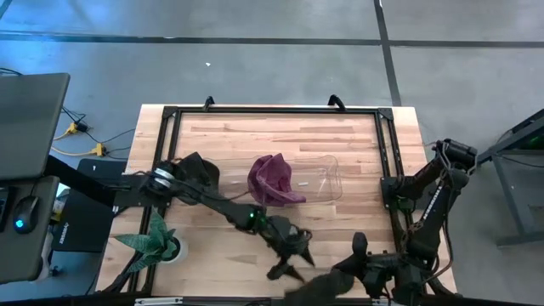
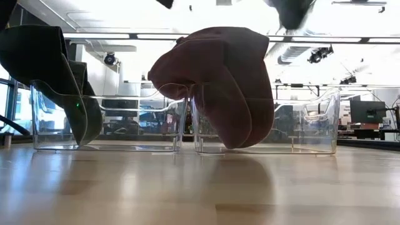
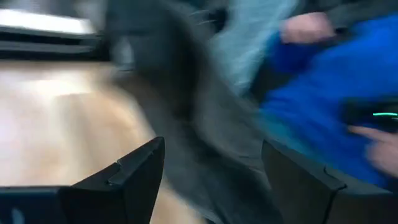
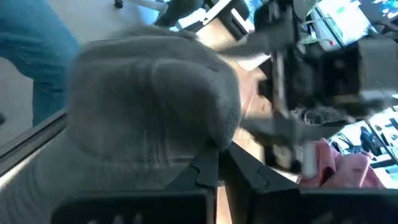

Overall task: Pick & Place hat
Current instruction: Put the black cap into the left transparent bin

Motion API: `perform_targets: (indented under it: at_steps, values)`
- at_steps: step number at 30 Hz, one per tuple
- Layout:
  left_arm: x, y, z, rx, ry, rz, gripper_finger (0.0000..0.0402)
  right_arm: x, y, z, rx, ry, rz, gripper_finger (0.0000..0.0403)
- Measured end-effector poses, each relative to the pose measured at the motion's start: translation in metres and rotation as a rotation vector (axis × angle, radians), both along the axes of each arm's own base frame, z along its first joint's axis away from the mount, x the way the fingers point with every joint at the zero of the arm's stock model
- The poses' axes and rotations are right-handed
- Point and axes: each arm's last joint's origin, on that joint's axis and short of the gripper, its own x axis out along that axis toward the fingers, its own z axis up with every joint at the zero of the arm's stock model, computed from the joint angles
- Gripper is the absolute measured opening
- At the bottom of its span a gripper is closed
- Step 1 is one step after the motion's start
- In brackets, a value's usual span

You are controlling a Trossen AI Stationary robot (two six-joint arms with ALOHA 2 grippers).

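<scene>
A grey knit hat (image 4: 149,106) fills the right wrist view. In the high view it shows as a dark lump (image 1: 316,283) at the table's near edge. My right gripper (image 4: 217,167) is shut on it. My left gripper (image 1: 291,257) reaches in from the left and is open. In its own wrist view its fingers (image 3: 134,174) stand on either side of blurred grey cloth (image 3: 205,137); whether they touch it, I cannot tell. A maroon hat (image 1: 272,180) lies mid-table, draped against a clear container (image 2: 262,131). My right gripper pinches the grey hat between its two shut fingers (image 4: 202,171) at the hat's lower edge (image 4: 211,146). The hat bulges out beyond the fingertips. How it sits over the table is not plain.
Two clear plastic containers (image 1: 327,178) stand by the maroon hat, toward the table's middle. A green paper plant in a white pot (image 1: 157,242) sits at the near left. A black frame (image 1: 272,110) runs round the table. A person in blue (image 3: 348,93) stands beyond the near edge.
</scene>
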Motion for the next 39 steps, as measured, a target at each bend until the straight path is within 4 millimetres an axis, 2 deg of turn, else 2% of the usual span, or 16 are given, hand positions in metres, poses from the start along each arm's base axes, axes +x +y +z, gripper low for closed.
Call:
perform_targets:
  at_steps: [4,9,16,21,28,31,36,37,39]
  values:
    - [-0.002,-0.026,-0.016,-0.083,-0.046,-0.134,0.0244,-0.005,0.002,0.000,0.022,-0.009,-0.012,0.0005]
    - [-0.005,-0.051,-0.019,-0.081,-0.102,-0.048,0.0217,-0.007,0.000,0.001,0.107,-0.072,-0.145,0.0009]
    - [0.000,-0.047,-0.018,-0.076,-0.104,0.132,0.0198,-0.007,-0.002,0.001,0.170,-0.100,-0.217,0.0007]
    - [0.001,-0.050,-0.012,-0.074,-0.091,0.101,0.0193,-0.007,-0.003,0.002,0.320,-0.120,-0.303,0.0005]
    - [-0.002,-0.054,-0.016,-0.025,-0.079,0.069,0.0180,-0.013,-0.011,0.003,0.570,-0.103,-0.431,0.0006]
    - [-0.007,-0.062,-0.020,0.017,-0.068,0.037,0.0147,-0.018,-0.013,0.003,0.648,-0.082,-0.464,0.0004]
    - [-0.011,-0.066,-0.025,0.075,-0.047,0.002,0.0047,-0.025,-0.010,0.000,0.735,0.054,-0.461,0.0013]
    - [-0.012,-0.066,-0.022,0.095,-0.063,-0.005,0.0025,-0.025,-0.009,-0.003,0.758,0.090,-0.453,0.0018]
    - [-0.015,-0.065,-0.013,0.115,-0.091,-0.015,0.0009,-0.025,-0.008,-0.009,0.804,0.165,-0.440,0.0031]
